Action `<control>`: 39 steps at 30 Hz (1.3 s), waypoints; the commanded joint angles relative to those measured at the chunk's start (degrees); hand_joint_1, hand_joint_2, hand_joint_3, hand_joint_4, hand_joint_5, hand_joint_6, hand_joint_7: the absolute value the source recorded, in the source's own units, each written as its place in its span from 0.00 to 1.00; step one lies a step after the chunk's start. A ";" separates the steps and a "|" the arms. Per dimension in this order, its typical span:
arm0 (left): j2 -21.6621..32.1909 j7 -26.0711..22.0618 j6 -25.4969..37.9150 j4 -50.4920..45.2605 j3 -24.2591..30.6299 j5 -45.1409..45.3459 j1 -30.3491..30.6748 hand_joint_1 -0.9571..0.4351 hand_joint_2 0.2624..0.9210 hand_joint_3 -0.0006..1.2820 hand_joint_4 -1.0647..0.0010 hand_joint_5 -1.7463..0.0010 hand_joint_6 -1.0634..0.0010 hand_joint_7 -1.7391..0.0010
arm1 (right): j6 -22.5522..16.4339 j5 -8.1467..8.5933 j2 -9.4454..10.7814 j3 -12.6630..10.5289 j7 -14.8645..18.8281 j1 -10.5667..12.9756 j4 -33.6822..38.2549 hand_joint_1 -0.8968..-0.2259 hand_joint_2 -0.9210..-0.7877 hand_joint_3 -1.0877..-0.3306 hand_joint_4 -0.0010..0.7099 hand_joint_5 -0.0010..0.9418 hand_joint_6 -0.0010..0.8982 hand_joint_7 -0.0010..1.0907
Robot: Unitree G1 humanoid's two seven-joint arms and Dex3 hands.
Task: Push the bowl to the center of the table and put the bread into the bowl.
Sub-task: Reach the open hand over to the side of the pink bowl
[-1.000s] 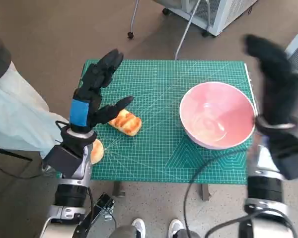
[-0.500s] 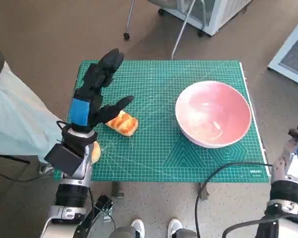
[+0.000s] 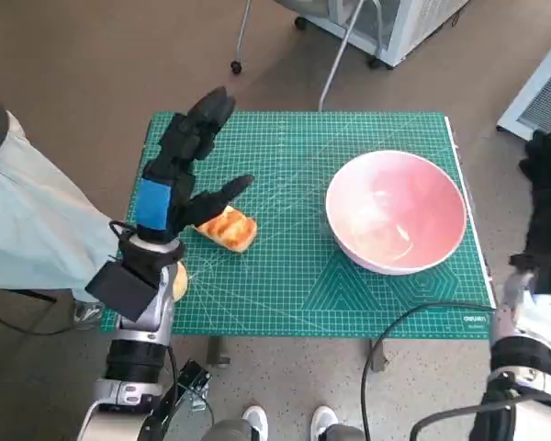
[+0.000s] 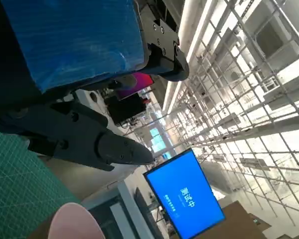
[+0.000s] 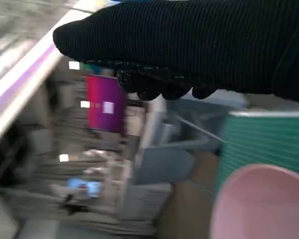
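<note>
Right hand [image 3: 548, 207] back beside bowl [image 3: 397, 223] — left hand [image 3: 182, 175] open, empty.

The left arm [image 3: 138, 303] rises from the lower left of the head view, forearm near vertical. The left hand [image 3: 170, 197] is raised with its blue-taped back toward the camera, the fingers [image 3: 195, 124] extended and together, the thumb [image 3: 222, 191] angled out to the side. It holds nothing. In the left wrist view the same hand [image 4: 70, 74] shows straight fingers. The right arm [image 3: 523, 340] stands at the right edge of the head view. The right hand [image 3: 549, 211], gloved, points upward; the right wrist view shows its fingertips [image 5: 159, 84] curled inward, with nothing gripped.
</note>
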 commanded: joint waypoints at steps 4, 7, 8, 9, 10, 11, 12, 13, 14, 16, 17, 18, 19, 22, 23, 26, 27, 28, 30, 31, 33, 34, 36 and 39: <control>0.79 -0.21 0.04 -1.37 0.44 -0.56 0.81 0.48 1.00 0.09 0.57 1.00 0.68 0.80 | 5.40 -0.61 3.82 0.38 -3.78 -0.80 2.37 0.57 0.00 0.20 0.19 0.03 0.01 0.34; 0.99 -0.01 0.01 -1.36 0.64 -0.39 1.05 0.48 1.00 0.09 0.57 1.00 0.68 0.80 | 6.35 -0.68 4.88 0.43 -3.56 -1.23 2.65 0.55 0.00 0.21 0.21 0.02 0.00 0.37; 1.06 0.08 -0.01 -1.34 0.72 -0.33 1.11 0.48 1.00 0.09 0.57 1.00 0.68 0.80 | 6.81 -0.74 5.23 0.47 -3.64 -1.44 2.80 0.55 0.00 0.21 0.21 0.02 0.00 0.38; 1.10 0.16 -0.03 -1.28 0.77 -0.26 1.11 0.48 1.00 0.09 0.57 1.00 0.68 0.80 | 7.16 -0.78 5.45 0.49 -3.70 -1.60 2.89 0.54 0.00 0.21 0.21 0.02 0.00 0.38; 1.14 0.30 0.02 -1.29 0.86 -0.19 1.19 0.47 1.00 0.09 0.57 1.00 0.68 0.80 | 7.76 -0.67 5.80 0.42 -3.39 -1.81 3.06 0.53 0.00 0.22 0.22 0.02 0.00 0.38; 1.17 0.41 0.05 -1.31 0.93 -0.14 1.24 0.47 1.00 0.09 0.57 1.00 0.68 0.80 | 8.18 -0.59 6.03 0.35 -3.14 -1.95 3.17 0.52 0.00 0.21 0.21 0.02 0.00 0.38; 1.17 0.55 0.08 -1.33 0.99 -0.03 1.31 0.47 1.00 0.09 0.57 1.00 0.68 0.80 | 8.82 -0.36 6.31 0.14 -2.71 -2.16 3.35 0.52 0.00 0.21 0.21 0.02 0.00 0.38; 1.17 0.65 0.10 -1.34 1.03 0.04 1.36 0.47 1.00 0.09 0.56 1.00 0.68 0.80 | 9.27 -0.23 6.50 -0.04 -2.43 -2.30 3.47 0.52 0.00 0.21 0.20 0.01 0.00 0.37; 1.17 0.70 0.10 -1.35 1.04 0.08 1.38 0.47 1.00 0.09 0.56 1.00 0.68 0.80 | 9.51 -0.19 6.59 -0.16 -2.30 -2.37 3.52 0.52 0.00 0.21 0.20 0.01 0.00 0.37; 1.28 0.91 0.23 -1.84 1.19 0.22 1.79 0.47 1.00 0.09 0.56 1.00 0.68 0.80 | 10.60 0.28 7.34 -0.67 -1.68 -2.79 3.76 0.51 0.00 0.21 0.19 0.01 0.00 0.36; 1.35 0.98 0.28 -2.09 1.26 0.25 1.99 0.47 1.00 0.09 0.56 1.00 0.67 0.80 | 11.11 0.50 7.71 -0.92 -1.41 -3.01 3.86 0.51 0.00 0.21 0.18 0.01 0.00 0.36; 1.67 1.08 0.46 -2.93 1.58 0.18 2.66 0.46 1.00 0.09 0.56 1.00 0.67 0.80 | 12.55 1.00 8.66 -1.30 -1.12 -4.00 4.09 0.49 0.00 0.22 0.16 0.00 0.00 0.33; 1.90 1.16 0.65 -3.59 1.78 0.14 3.12 0.46 1.00 0.09 0.56 1.00 0.67 0.80 | 13.58 1.31 9.28 -1.59 -0.92 -4.71 4.21 0.50 0.00 0.22 0.14 0.00 0.00 0.32; 2.28 1.43 1.19 -5.22 2.13 0.12 4.19 0.46 1.00 0.09 0.56 0.99 0.66 0.81 | 15.27 2.04 10.52 -2.17 -0.61 -6.25 4.28 0.51 0.00 0.22 0.12 0.00 0.00 0.30; 2.32 1.52 1.35 -5.63 2.17 0.15 4.43 0.46 1.00 0.09 0.56 0.99 0.66 0.81 | 15.50 2.16 10.75 -2.33 -0.53 -6.51 4.25 0.51 0.00 0.22 0.12 0.00 0.00 0.29; 2.62 1.65 1.41 -6.43 2.45 0.09 5.23 0.46 1.00 0.10 0.56 0.99 0.66 0.81 | 16.15 2.48 11.96 -2.77 -0.52 -7.65 4.22 0.53 0.00 0.21 0.12 0.00 0.00 0.28; 2.66 1.69 1.43 -6.62 2.50 0.10 5.42 0.46 1.00 0.10 0.55 1.00 0.64 0.83 | 16.30 2.56 12.19 -2.87 -0.49 -7.91 4.23 0.54 0.00 0.21 0.12 0.00 0.00 0.29; 2.72 1.72 1.43 -6.82 2.61 0.07 5.66 0.46 1.00 0.10 0.55 1.00 0.64 0.84 | 16.56 2.74 12.48 -3.06 -0.45 -8.29 4.28 0.55 0.00 0.20 0.12 0.00 0.00 0.29; 2.80 1.80 1.40 -7.18 2.81 0.05 6.12 0.46 1.00 0.10 0.55 1.00 0.63 0.84 | 17.02 3.06 13.01 -3.47 -0.30 -8.97 4.37 0.56 0.00 0.20 0.12 0.00 0.00 0.31; 2.84 1.85 1.38 -7.33 2.90 0.05 6.34 0.46 1.00 0.10 0.55 1.00 0.62 0.85 | 17.20 3.19 13.25 -3.66 -0.22 -9.26 4.41 0.56 0.00 0.20 0.12 0.00 0.00 0.31; 2.87 2.06 1.23 -7.71 3.07 0.25 6.85 0.46 1.00 0.10 0.55 1.00 0.62 0.85 | 17.48 3.45 13.75 -3.92 0.05 -9.79 4.49 0.56 0.00 0.20 0.12 0.00 0.00 0.32; 2.91 2.25 1.13 -7.95 3.15 0.46 7.13 0.46 1.00 0.10 0.55 1.00 0.62 0.86 | 17.53 3.53 14.01 -3.95 0.22 -10.04 4.53 0.56 0.00 0.20 0.12 0.00 0.00 0.32; 3.00 2.61 1.00 -8.33 3.31 0.85 7.59 0.46 1.00 0.10 0.55 1.00 0.62 0.86 | 17.51 3.43 14.47 -3.88 0.31 -10.46 4.60 0.56 0.00 0.22 0.12 0.00 0.00 0.32; 3.20 3.04 1.04 -8.91 3.56 1.22 8.22 0.46 1.00 0.10 0.55 1.00 0.61 0.86 | 17.48 3.10 15.11 -3.77 0.23 -11.02 4.71 0.54 0.00 0.27 0.13 0.01 0.00 0.33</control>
